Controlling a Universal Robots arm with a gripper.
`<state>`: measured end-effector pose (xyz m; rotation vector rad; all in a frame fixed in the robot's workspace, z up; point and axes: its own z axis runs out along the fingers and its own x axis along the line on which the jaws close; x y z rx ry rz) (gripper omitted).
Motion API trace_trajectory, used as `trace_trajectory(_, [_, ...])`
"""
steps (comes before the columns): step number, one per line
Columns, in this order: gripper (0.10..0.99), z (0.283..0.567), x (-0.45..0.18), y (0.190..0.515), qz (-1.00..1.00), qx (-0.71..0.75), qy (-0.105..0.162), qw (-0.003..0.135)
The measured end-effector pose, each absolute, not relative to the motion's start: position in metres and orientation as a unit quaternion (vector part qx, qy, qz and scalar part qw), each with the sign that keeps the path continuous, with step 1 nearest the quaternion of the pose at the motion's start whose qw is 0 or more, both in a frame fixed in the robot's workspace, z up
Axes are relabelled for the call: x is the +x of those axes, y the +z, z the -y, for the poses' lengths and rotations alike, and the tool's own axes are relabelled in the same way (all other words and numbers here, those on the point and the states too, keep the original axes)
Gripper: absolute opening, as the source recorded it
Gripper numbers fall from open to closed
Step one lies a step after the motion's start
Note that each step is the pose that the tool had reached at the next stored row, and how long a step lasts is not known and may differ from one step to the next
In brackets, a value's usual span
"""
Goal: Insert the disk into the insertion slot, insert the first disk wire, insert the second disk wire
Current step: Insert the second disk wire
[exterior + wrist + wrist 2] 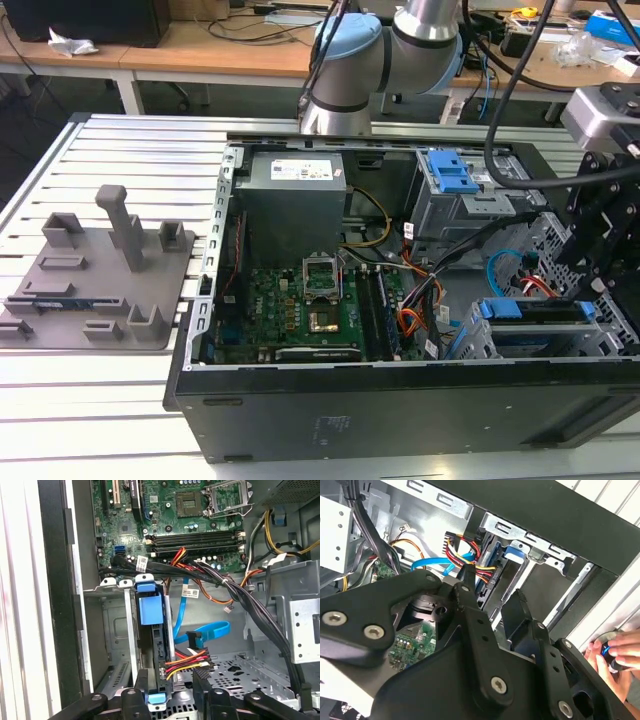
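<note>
My gripper (171, 676) hangs inside an open computer case (400, 410) that lies on a slatted metal table (120, 150). The disk (150, 611) stands on edge in the insertion slot (468, 342), its blue carrier showing. My fingers are spread to either side of its near end and clamp nothing. A red, yellow and black wire bundle (187, 656) reaches that end, and a blue cable (212, 631) curls just beside it. A grey fixture plate (100, 280) sits on the table at the exterior view's left. Wooden desks (200, 60) strewn with cables line the room behind. A person's hand (615, 655) is near the case's outer edge.
</note>
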<state>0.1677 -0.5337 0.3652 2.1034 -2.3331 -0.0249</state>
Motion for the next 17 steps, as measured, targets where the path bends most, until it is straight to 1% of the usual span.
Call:
trace_trajectory(2, [0.482,0.533,0.168,0.365,0.743,0.669,-0.008,0.000])
trace_trajectory(3, [0.482,0.530,0.168,0.370,0.743,0.669,-0.003,0.009])
trace_trajectory(6, [0.482,0.520,0.168,0.389,0.743,0.669,0.006,0.021])
trace_trajectory(10, [0.482,0.510,0.164,0.390,0.742,0.668,0.018,0.040])
trace_trajectory(11, [0.482,0.506,0.161,0.390,0.742,0.668,0.024,0.047])
trace_trajectory(14, [0.482,0.497,0.157,0.389,0.742,0.667,0.038,0.060])
trace_trajectory(17, [0.482,0.485,0.151,0.386,0.741,0.667,0.044,0.065])
